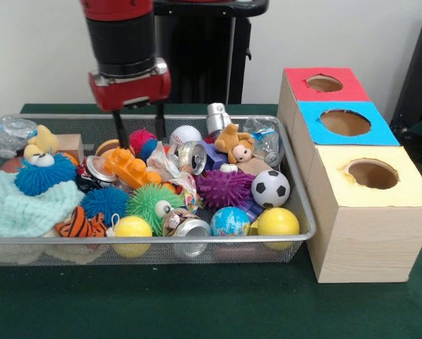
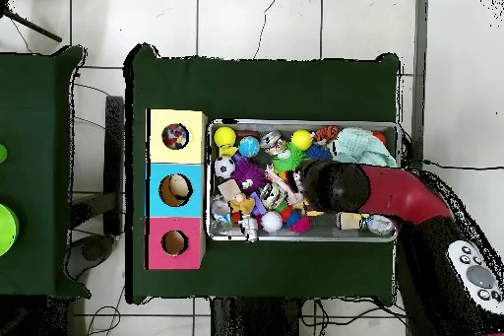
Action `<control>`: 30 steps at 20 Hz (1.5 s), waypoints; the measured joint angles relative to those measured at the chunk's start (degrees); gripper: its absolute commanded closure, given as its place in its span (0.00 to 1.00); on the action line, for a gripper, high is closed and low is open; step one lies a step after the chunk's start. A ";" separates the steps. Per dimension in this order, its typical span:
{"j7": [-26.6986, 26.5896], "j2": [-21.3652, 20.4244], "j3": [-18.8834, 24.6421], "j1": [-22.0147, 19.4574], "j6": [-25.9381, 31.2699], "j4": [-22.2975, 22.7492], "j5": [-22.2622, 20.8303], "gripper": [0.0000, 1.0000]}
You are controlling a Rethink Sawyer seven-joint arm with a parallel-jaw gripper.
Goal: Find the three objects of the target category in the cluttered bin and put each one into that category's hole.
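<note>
The gripper (image 1: 138,121) is hovering over the bin's (image 1: 296,185) far-left clutter, fingers (image 1: 118,127) spread and holding nothing; it should be dropping straight onto the orange toy (image 1: 126,167), avoiding the can (image 1: 193,157).

**Colours in the bin and on the boxes**

The wooden box tops run red (image 1: 324,84), blue (image 1: 345,122), yellow (image 1: 373,185). In the silver wire-mesh bin (image 1: 306,212): black-and-white soccer ball (image 1: 270,188), purple spiky ball (image 1: 225,188), green spiky ball (image 1: 152,205), orange-and-black striped plush tiger (image 1: 80,226).
</note>
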 measured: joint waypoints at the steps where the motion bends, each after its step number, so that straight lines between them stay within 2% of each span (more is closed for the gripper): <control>1: 0.19 0.13 -0.48 0.51 -1.24 0.48 0.04 0.00; 8: 2.44 3.01 -4.61 4.86 -10.98 3.13 0.90 0.00; 22: 2.96 11.14 -9.26 8.91 -16.34 3.04 3.48 0.00; 30: 2.96 13.87 -10.57 9.03 -19.61 1.75 3.49 0.00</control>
